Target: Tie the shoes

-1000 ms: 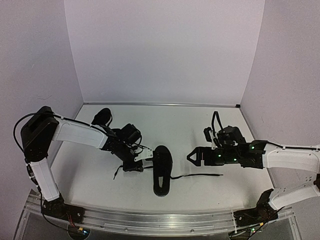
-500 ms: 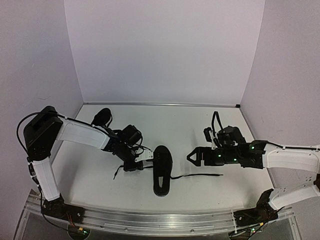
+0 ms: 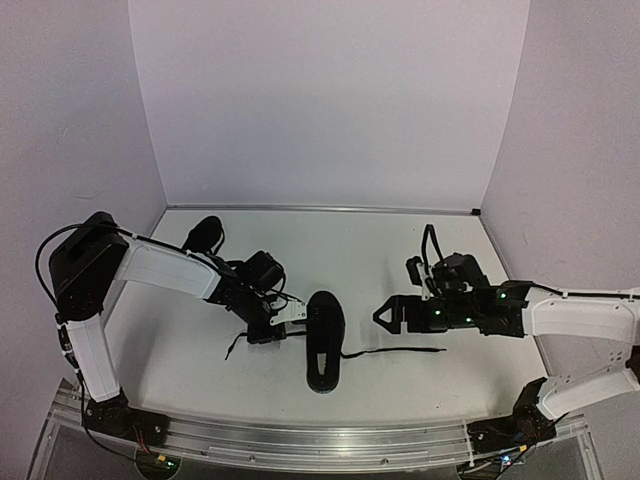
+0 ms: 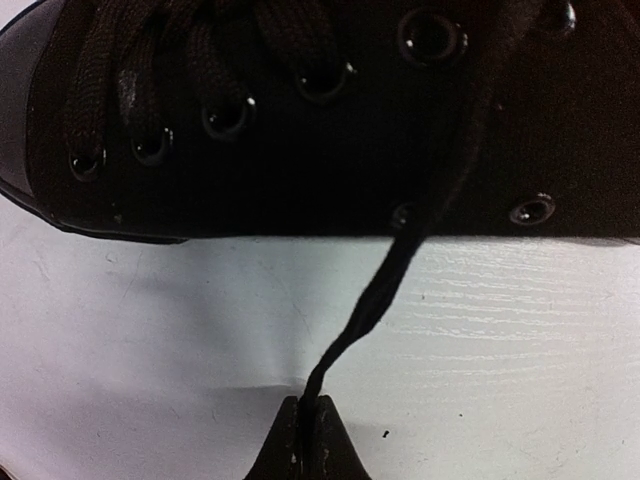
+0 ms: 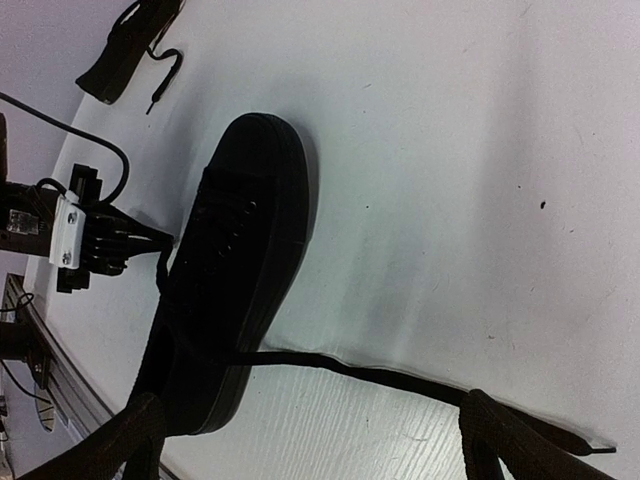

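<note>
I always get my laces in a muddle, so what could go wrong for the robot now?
1. The left arm's jaws pinch the thin black lace only at their very tips, so it might slip out when pulled.
2. A hard tug might drag the small black low-cut shoe sideways instead, since nothing holds it down.
3. The right arm's jaws stand open by the other thin lace, which lies flat on the white table; they could miss it.

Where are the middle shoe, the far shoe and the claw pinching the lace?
Middle shoe point(image 3: 325, 340): top view, its middle.
Far shoe point(image 3: 205, 233): top view, its middle.
Left claw point(image 4: 303, 425): left wrist view, shut tips pinching the lace point(image 4: 375, 290).
</note>
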Controlling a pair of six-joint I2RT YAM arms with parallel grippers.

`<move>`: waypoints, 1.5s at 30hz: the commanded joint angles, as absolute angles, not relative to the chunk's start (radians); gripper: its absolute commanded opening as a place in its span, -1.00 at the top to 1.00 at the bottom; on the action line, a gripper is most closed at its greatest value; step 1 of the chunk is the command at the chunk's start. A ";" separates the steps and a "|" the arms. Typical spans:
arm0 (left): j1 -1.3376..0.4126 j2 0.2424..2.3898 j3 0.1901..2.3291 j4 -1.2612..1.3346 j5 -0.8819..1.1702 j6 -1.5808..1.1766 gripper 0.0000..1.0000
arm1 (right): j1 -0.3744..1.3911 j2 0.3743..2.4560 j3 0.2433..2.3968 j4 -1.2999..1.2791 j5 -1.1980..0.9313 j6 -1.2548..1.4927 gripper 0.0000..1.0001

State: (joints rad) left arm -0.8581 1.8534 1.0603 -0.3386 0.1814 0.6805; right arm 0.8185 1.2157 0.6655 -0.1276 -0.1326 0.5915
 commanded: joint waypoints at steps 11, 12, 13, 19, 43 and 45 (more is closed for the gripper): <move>-0.862 1.653 1.018 -0.163 0.315 0.517 1.00 | 0.815 1.298 0.771 -0.111 -0.191 0.582 -0.60; -0.864 1.646 1.017 -0.152 0.328 0.507 1.00 | 0.815 1.306 0.777 -0.110 -0.199 0.582 -0.56; -0.866 1.643 1.019 -0.142 0.340 0.497 1.00 | 0.815 1.315 0.784 -0.108 -0.207 0.582 -0.51; -0.889 1.639 1.019 -0.056 0.394 0.441 1.00 | 0.815 1.361 0.818 -0.061 -0.272 0.593 -0.24; -0.905 1.622 0.990 0.055 0.389 0.376 1.00 | 0.842 1.625 0.885 0.373 -0.561 0.748 0.08; -0.905 1.622 0.988 0.054 0.388 0.376 1.00 | 0.846 1.641 0.894 0.380 -0.564 0.751 0.13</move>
